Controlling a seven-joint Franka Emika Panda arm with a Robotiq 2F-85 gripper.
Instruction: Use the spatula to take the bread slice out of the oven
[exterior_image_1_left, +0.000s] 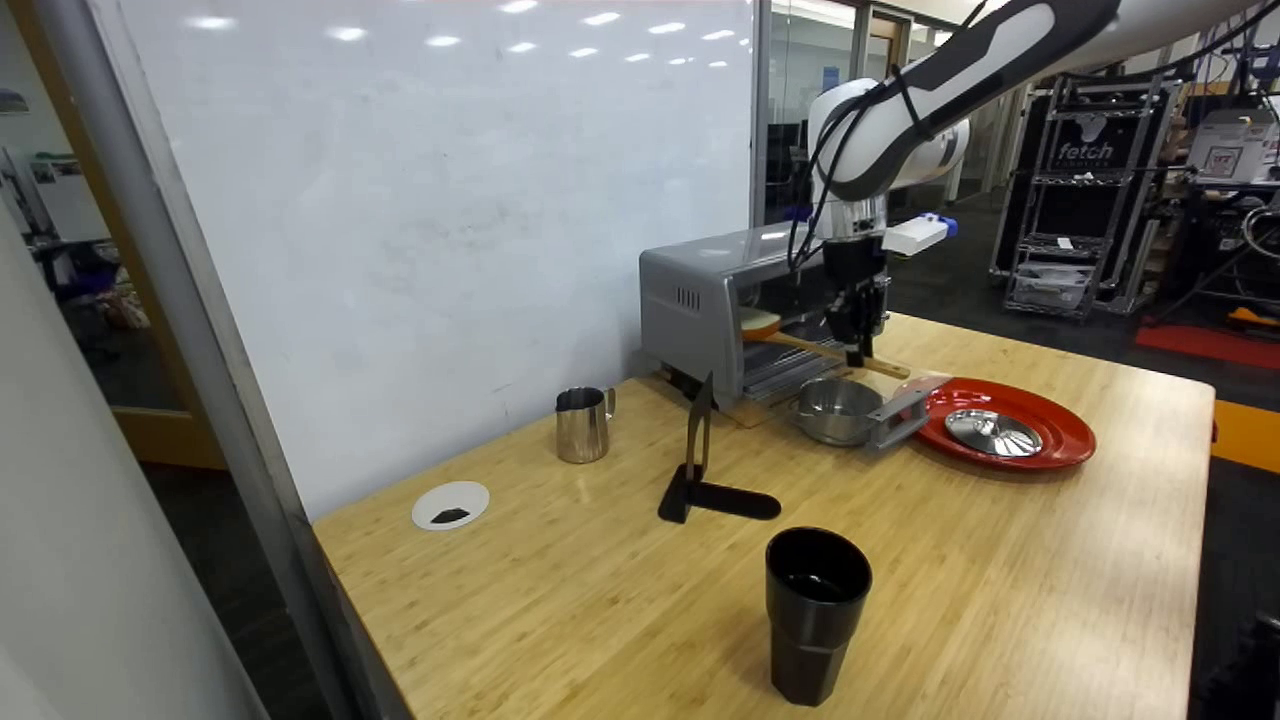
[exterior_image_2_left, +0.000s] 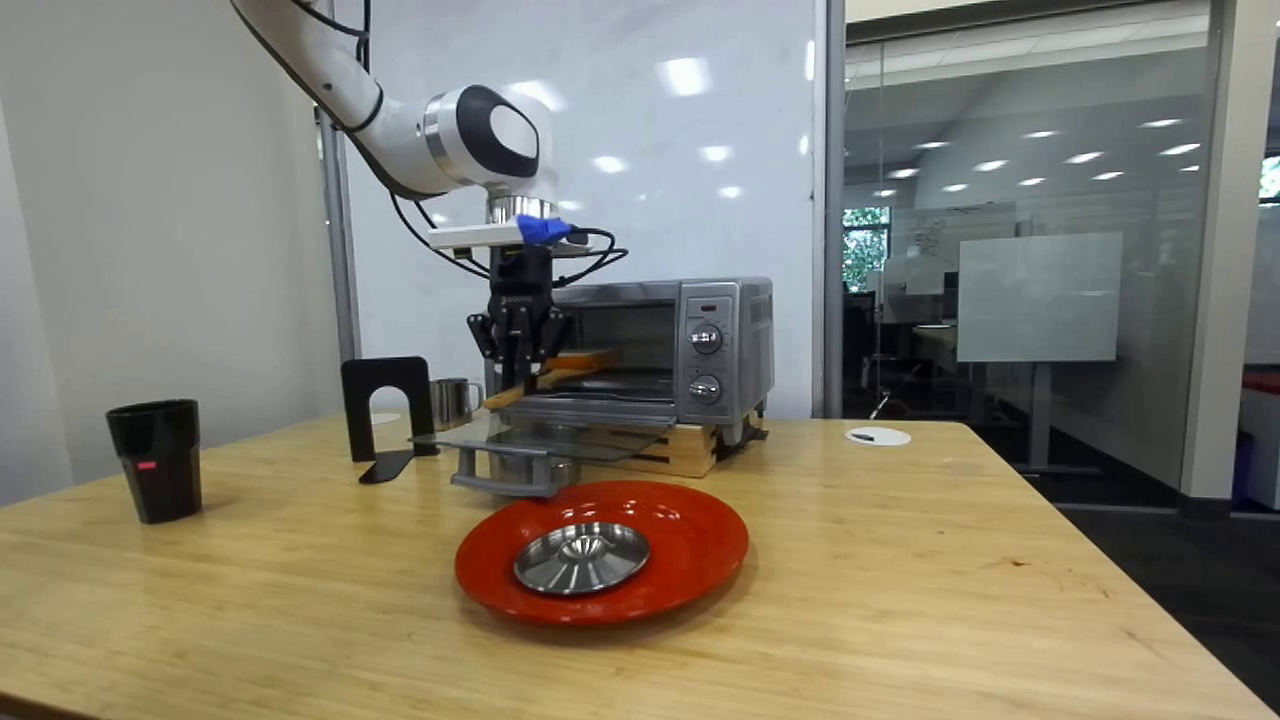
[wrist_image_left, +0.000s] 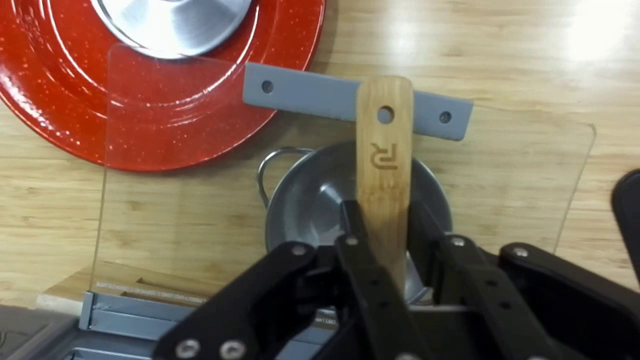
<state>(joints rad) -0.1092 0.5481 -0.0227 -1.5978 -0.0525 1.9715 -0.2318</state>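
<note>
My gripper (exterior_image_1_left: 857, 352) is shut on the handle of the wooden spatula (exterior_image_1_left: 888, 368), above the lowered glass door of the grey oven (exterior_image_1_left: 685, 310). In the wrist view, the spatula handle (wrist_image_left: 385, 135) lies between the fingers (wrist_image_left: 379, 212) and its free end points away from the oven. In an exterior view, the spatula runs into the oven opening. A pale-topped, orange-sided piece that looks like the bread slice (exterior_image_1_left: 757, 320) is at its far end, inside the oven. Whether it rests on the blade I cannot tell. The gripper (exterior_image_2_left: 518, 378) hides part of the oven opening (exterior_image_2_left: 625, 335).
The door's grey handle (wrist_image_left: 300, 95) overhangs a metal bowl (wrist_image_left: 300, 215) and the rim of a red plate (exterior_image_2_left: 690, 560) holding a silver lid (exterior_image_2_left: 580, 560). A steel pitcher (exterior_image_1_left: 582, 430), black bookend (exterior_image_1_left: 735, 500) and black cup (exterior_image_1_left: 815, 610) also stand on the table.
</note>
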